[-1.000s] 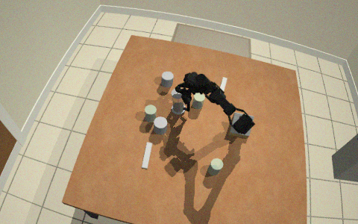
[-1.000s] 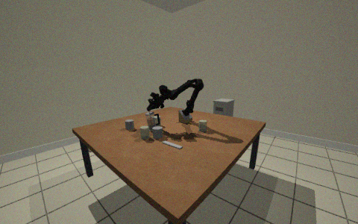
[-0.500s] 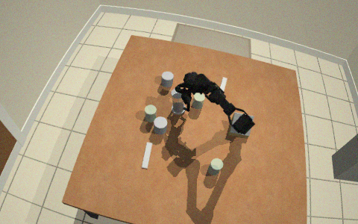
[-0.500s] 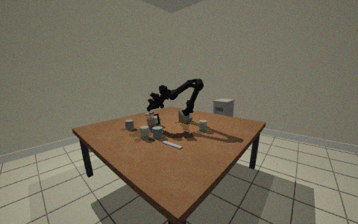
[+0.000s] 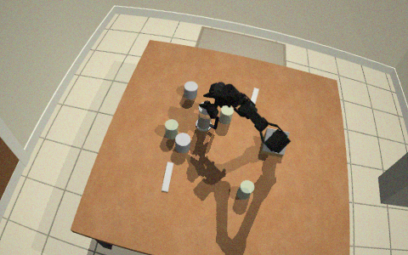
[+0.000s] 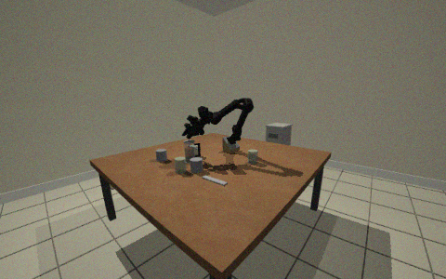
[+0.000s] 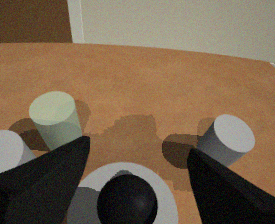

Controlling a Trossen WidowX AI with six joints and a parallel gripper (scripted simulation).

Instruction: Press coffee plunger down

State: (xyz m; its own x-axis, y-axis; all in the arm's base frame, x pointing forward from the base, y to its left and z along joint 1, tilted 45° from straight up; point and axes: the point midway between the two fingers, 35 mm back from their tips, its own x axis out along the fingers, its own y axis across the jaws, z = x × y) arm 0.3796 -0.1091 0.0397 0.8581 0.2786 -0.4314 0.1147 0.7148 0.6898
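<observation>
The coffee press [image 5: 203, 122] [image 6: 190, 152] stands upright on the table, with its dark handle [image 6: 199, 149] toward the arm's base. Its round pale lid [image 7: 164, 199] shows at the bottom of the wrist view. The black plunger knob [image 7: 127, 198] is over the lid; the rod under it is hidden, so its height above the lid is hard to tell. My gripper [image 7: 140, 149] [image 6: 186, 134] is open above the press. The fingers stand wide on either side of the knob, with visible gaps, and touch nothing that I can see.
Grey cylinders [image 5: 190, 90] [image 5: 183, 143] and a green cylinder [image 5: 172, 129] stand around the press. Another green cylinder [image 5: 226, 115] is close on its handle side. One more [image 5: 246, 190] stands farther off. White strips [image 5: 167, 177] [image 5: 254, 96] lie on the table.
</observation>
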